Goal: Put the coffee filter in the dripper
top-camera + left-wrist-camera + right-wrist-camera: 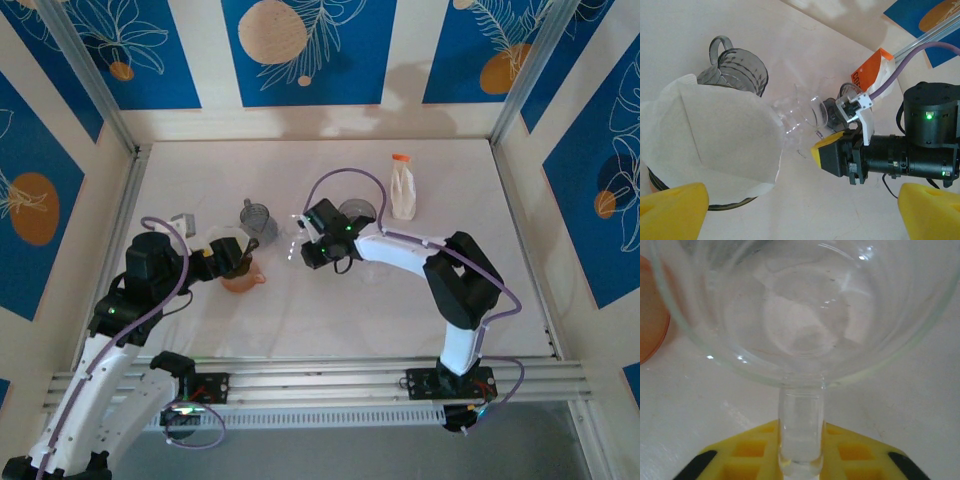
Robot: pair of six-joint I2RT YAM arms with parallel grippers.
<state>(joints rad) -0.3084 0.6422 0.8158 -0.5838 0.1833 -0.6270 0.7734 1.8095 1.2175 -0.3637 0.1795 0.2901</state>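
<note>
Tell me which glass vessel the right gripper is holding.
The clear glass dripper, its handle pinched by the right gripper. The smoky grey pitcher stands unheld nearby.

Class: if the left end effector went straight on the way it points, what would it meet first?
Probably the paper filter, just ahead of the left end effector; depth is unclear.

Overhead view faces down; both wrist views closely share the dripper (pixel 805 330).
</note>
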